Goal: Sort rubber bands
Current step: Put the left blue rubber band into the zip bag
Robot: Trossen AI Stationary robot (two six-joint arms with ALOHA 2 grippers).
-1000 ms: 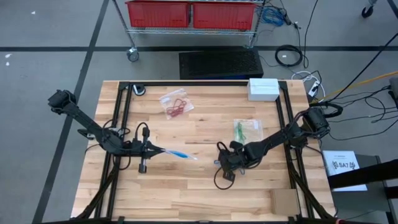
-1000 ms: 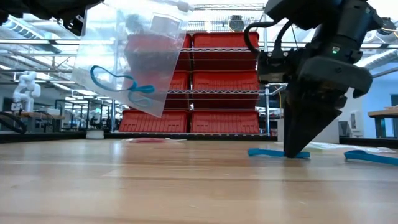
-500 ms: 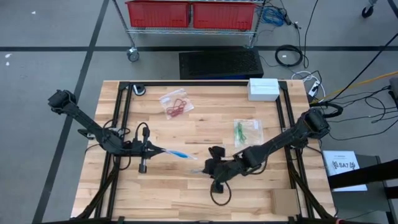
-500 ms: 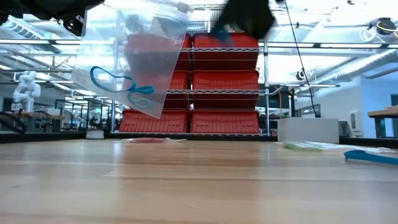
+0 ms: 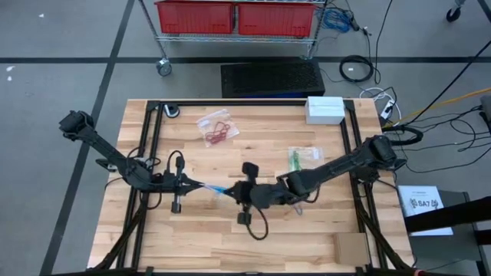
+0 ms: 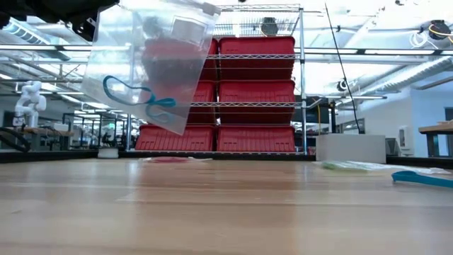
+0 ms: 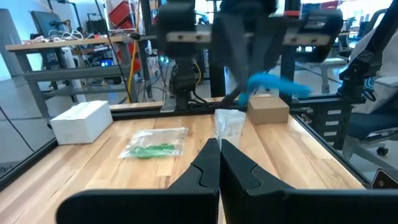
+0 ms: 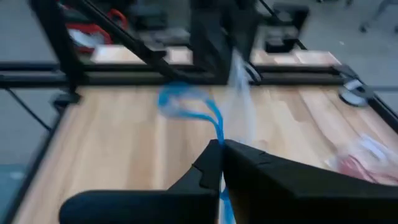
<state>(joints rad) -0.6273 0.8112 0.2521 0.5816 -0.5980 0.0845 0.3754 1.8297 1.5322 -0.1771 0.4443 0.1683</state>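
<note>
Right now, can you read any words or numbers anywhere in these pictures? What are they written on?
There is just one printed thing, and none of it can be read for sure.
White sheet beside the table's right edge, high view: dark print, too small to read.
White box at the table's far edge: no writing shows.
Red bins on the shelf, low view: no labels show.
Clear bag held by the left gripper: no print shows.

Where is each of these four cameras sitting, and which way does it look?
High: overhead, straight down on the table; both arms show, left gripper beside right gripper.
Low: table height, level toward red bins; no gripper, just the raised bag.
Left wrist: on left arm, facing the right arm past its own fingers.
Right wrist: on right arm, facing the bag past its fingers.
Shared: all four show the bag.
</note>
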